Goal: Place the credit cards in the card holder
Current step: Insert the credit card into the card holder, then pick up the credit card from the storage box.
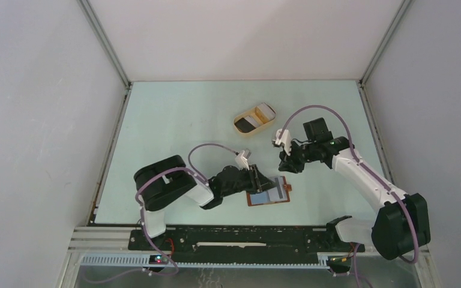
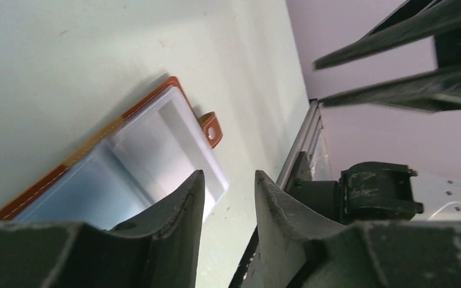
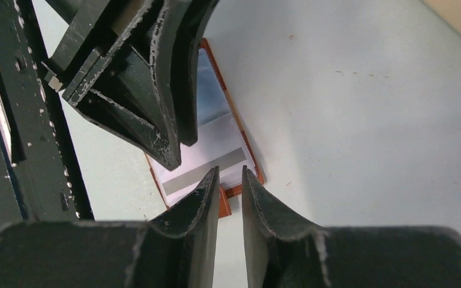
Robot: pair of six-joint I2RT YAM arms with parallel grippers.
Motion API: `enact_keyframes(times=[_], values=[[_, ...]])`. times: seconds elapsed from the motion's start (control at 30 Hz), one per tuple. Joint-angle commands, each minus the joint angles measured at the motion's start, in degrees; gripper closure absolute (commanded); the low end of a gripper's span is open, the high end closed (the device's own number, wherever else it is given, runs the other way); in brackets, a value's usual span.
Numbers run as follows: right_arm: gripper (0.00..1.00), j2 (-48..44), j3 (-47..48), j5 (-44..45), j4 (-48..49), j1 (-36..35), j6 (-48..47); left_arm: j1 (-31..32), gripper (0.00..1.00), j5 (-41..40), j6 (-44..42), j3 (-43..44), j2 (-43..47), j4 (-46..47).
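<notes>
Brown leather card holder (image 1: 283, 195) lies open and flat on the table (image 1: 174, 120), close to your edge and between the two arms. On its inside lies a pale credit card (image 3: 204, 171) with a grey stripe. Whether it sits in a slot, you cannot tell. Your left gripper (image 1: 257, 178) hangs over the left half, jaws parted and empty. Your right gripper (image 1: 288, 165) is just beyond the closing tab (image 1: 287, 188), jaws only a little apart, grasping nothing. More credit cards (image 1: 250, 123), black and white, lie in the beige tray (image 1: 238, 125) farther back.
</notes>
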State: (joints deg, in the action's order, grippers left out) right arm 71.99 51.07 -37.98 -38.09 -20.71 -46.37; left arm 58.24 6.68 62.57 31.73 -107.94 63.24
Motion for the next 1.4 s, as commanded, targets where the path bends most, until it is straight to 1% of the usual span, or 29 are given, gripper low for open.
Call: enact_keyframes(times=[0.0,0.07,0.1,0.13,0.23,0.27,0.3,0.33,0.4,0.47,0.5,0.57,0.67,0.73,0.87,0.93,1.0,1.03,1.17,1.27,1.37], values=[[0.71,-4.71,4.07,-4.65,-0.08,3.04,5.67,-1.93,0.59,-1.5,-10.63,-0.48,10.31,-7.57],[0.68,-7.65,4.21,-6.94,0.43,4.69,6.58,-2.44,0.57,-3.93,-17.24,-0.65,17.83,-15.27],[0.64,-9.24,4.21,-7.95,0.9,5.42,7.01,-2.57,0.56,-5.5,-20.86,-0.4,21.43,-19.82],[0.58,-10.73,4.21,-8.76,1.4,6.02,7.72,-2.67,0.55,-7.3,-24.4,0.08,25.01,-24.0],[0.21,-14.21,4.57,-7.28,5.68,7.22,14.82,-2.78,0.47,-13.94,-35.11,2.46,33.98,-34.6],[0.13,-14.71,5.25,-7.27,7.46,7.71,16.51,-2.78,0.42,-16.62,-38.75,3.47,36.46,-37.83],[0.07,-14.6,6.55,-7.69,7.87,8.16,17.36,-2.8,0.37,-19.4,-42.15,4.45,38.86,-40.17],[0.04,-13.78,8.47,-7.94,7.77,8.42,18.1,-2.86,0.3,-22.29,-45.55,5.21,40.64,-41.55],[0.02,-9.62,14.53,-8.52,4.75,8.49,18.36,-3.26,0.13,-28.64,-51.79,6.25,43.44,-41.71],[0.03,-4.52,21.29,-8.24,1.24,8.42,17.93,-4.78,0.04,-31.24,-55.14,7.35,44.21,-40.81],[0.04,-1.59,24.28,-6.81,0.16,8.29,17.79,-6.09,0.01,-31.25,-55.87,7.97,44.1,-40.22],[0.04,4.22,30.4,-1.33,-1.37,7.39,16.96,-9.55,0.0,-28.65,-55.75,9.67,43.42,-39.58],[0.01,13.74,39.08,13.41,-4.17,3.43,13.96,-14.42,0.0,-24.98,-55.23,11.21,42.07,-38.41],[0.0,20.41,46.81,19.72,-6.56,1.37,13.2,-16.31,0.0,-24.57,-54.95,10.45,41.5,-37.08],[0.0,31.94,57.89,24.71,-8.38,-0.73,14.89,-18.49,0.0,-24.72,-52.98,3.06,41.46,-29.61],[0.0,37.16,62.86,27.29,-8.19,-1.08,16.13,-20.19,0.0,-20.69,-49.68,-0.84,41.96,-24.73],[0.0,42.48,68.53,28.67,-8.78,-0.8,18.2,-20.5,0.0,-18.31,-49.01,-3.1,42.51,-21.7],[0.0,45.95,71.11,28.92,-9.2,-0.68,19.25,-20.53,0.0,-17.85,-48.95,-3.38,42.59,-21.38],[0.0,54.73,79.14,30.53,-11.61,-0.99,20.83,-20.54,0.0,-16.49,-48.67,-2.78,41.28,-21.41],[0.0,58.41,81.55,30.72,-11.78,-0.88,22.02,-20.58,0.0,-15.95,-48.42,-2.63,40.84,-21.58],[0.0,60.71,81.85,30.97,-10.9,-0.41,22.45,-20.62,0.0,-16.09,-48.33,-2.89,41.14,-21.54]])
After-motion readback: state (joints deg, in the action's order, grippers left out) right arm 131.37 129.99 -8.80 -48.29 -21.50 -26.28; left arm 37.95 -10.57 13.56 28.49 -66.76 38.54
